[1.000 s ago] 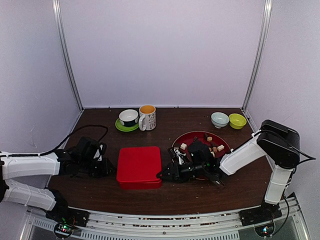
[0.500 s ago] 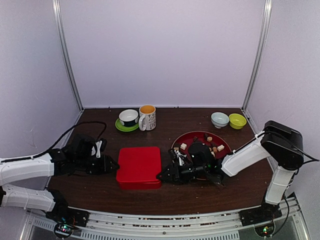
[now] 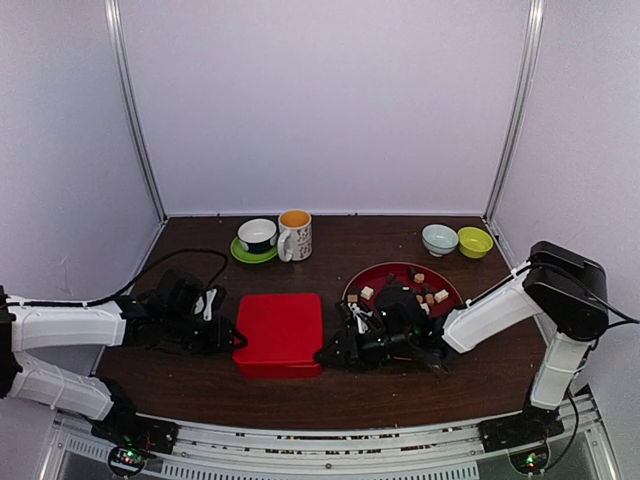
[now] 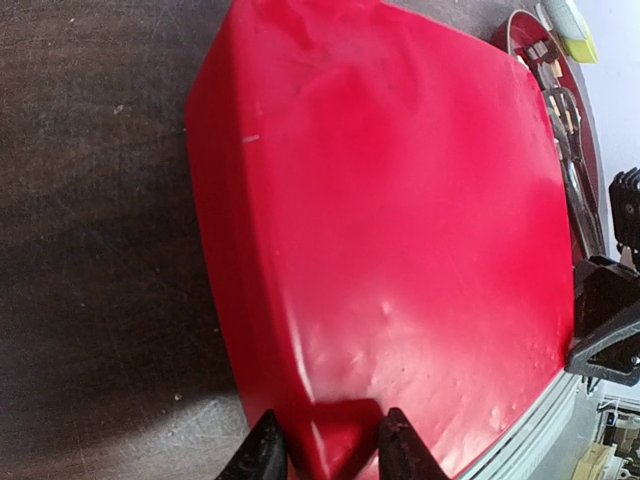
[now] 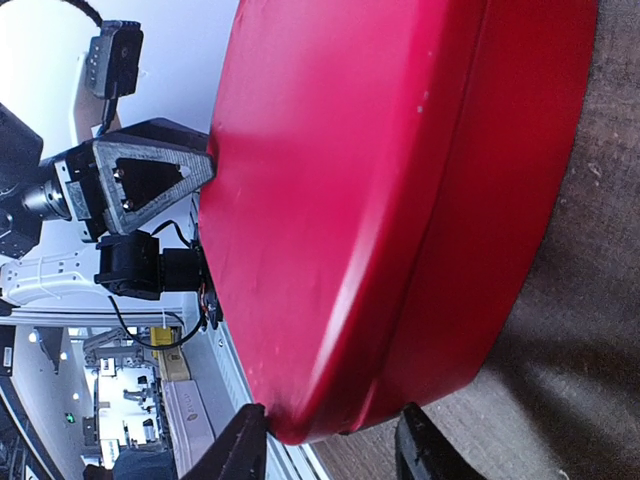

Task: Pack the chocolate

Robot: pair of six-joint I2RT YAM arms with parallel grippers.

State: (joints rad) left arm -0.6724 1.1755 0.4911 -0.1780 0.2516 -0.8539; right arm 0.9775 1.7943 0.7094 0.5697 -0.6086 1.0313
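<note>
The step in hand, I judge, is opening the red box [image 3: 278,330], which sits shut between my arms while the chocolate [image 3: 441,296] lies on the dark red plate [image 3: 395,266] just behind my right arm. The next move calls for a firm hold on one side and a lift of the lid at the other. Both arms reach low across the table: my left gripper [image 4: 325,452] straddles the box's left edge, though I cannot tell if it pinches, and my right gripper [image 5: 325,440] stands open around the near right corner.
</note>
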